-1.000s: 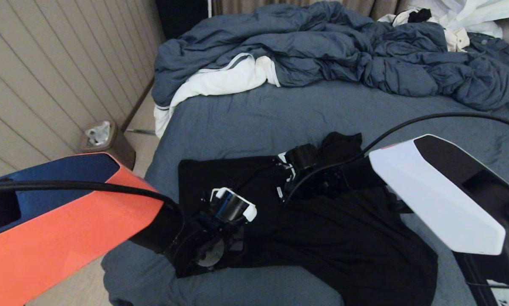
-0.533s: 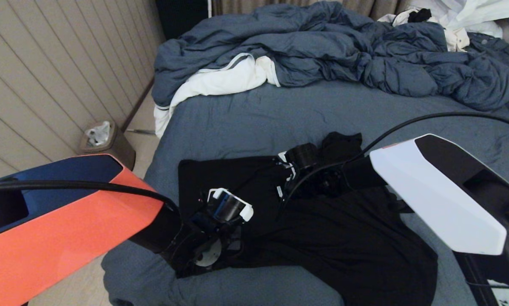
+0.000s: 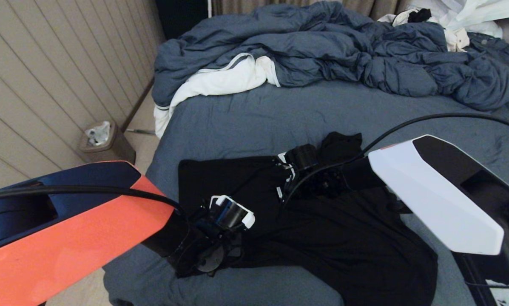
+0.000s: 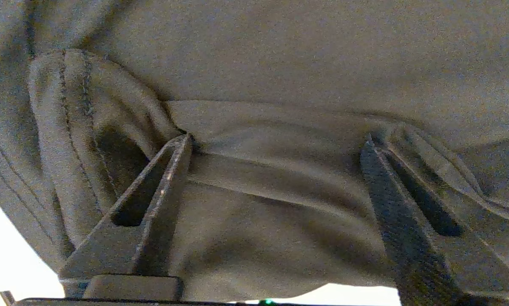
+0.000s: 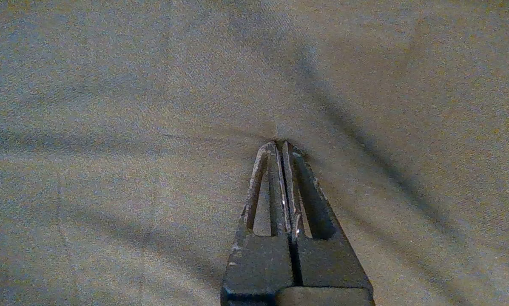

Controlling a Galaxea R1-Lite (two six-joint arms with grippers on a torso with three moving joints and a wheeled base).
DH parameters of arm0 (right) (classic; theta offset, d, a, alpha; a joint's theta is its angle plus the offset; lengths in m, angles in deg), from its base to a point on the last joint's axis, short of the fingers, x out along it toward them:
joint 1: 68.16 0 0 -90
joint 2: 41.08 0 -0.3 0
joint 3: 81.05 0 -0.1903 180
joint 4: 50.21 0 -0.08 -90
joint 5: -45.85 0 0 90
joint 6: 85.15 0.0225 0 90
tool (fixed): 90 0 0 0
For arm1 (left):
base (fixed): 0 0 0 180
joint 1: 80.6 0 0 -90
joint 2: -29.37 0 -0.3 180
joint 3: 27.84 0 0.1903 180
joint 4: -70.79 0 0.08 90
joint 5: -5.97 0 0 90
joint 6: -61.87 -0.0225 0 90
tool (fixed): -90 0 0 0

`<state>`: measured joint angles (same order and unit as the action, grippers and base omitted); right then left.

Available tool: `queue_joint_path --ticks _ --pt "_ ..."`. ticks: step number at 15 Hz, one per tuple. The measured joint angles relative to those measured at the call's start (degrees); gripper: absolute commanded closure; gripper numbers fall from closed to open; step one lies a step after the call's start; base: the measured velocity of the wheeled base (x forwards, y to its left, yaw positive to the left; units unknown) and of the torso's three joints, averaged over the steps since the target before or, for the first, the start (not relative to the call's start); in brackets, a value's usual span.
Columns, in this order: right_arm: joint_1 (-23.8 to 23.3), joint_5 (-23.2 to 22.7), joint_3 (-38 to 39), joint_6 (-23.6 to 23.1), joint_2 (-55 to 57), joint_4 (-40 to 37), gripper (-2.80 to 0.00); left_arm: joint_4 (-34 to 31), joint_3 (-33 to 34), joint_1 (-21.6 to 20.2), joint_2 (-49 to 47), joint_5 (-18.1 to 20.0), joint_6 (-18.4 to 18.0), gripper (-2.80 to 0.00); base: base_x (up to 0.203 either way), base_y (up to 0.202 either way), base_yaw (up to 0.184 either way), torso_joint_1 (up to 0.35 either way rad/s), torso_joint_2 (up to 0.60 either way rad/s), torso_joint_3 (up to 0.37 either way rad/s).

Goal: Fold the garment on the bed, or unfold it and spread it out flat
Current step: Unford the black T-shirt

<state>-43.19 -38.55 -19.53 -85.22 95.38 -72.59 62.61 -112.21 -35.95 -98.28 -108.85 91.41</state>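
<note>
The garment, a black T-shirt, lies rumpled on the near part of the bed, with a square flap spread at its left. My left gripper hangs low over the shirt's near left edge, next to a stitched hem. It is open, its fingers wide apart and resting on folds of cloth without gripping them. My right gripper is down on the middle of the shirt, in from its far edge. It is shut, its tips pinching the cloth, and creases run into them.
A rumpled blue duvet with white lining fills the far end of the bed. A white clothes pile sits at the far right. On the floor by the left wall stands a small bin. Bare sheet lies between shirt and duvet.
My left gripper has opened and let go of the shirt's edge. Its arm has shifted slightly. The right gripper has stayed shut in place.
</note>
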Motion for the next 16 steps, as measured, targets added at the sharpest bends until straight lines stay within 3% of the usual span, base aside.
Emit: queue_joint_path --ticks 5,9,13,16 --pt "-0.1 0.0 -0.3 0.1 0.0 0.0 0.00 0.0 0.3 0.5 0.4 -0.1 0.3 0.00 0.000 0.000 0.000 0.000 0.00 0.000" --pt "-0.1 0.0 -0.3 0.1 0.0 0.0 0.00 0.7 4.5 1.5 2.0 -0.1 0.5 0.00 0.000 0.000 0.000 0.000 0.00 0.000" --pt "-0.1 0.1 -0.5 0.1 0.0 0.0 0.00 1.1 12.4 2.4 6.7 -0.5 1.3 0.00 0.000 0.000 0.000 0.000 0.00 0.000" --pt "-0.2 0.1 -0.7 0.1 0.1 0.0 0.00 0.8 19.8 5.3 13.5 -0.7 1.9 0.00 0.000 0.000 0.000 0.000 0.00 0.000"
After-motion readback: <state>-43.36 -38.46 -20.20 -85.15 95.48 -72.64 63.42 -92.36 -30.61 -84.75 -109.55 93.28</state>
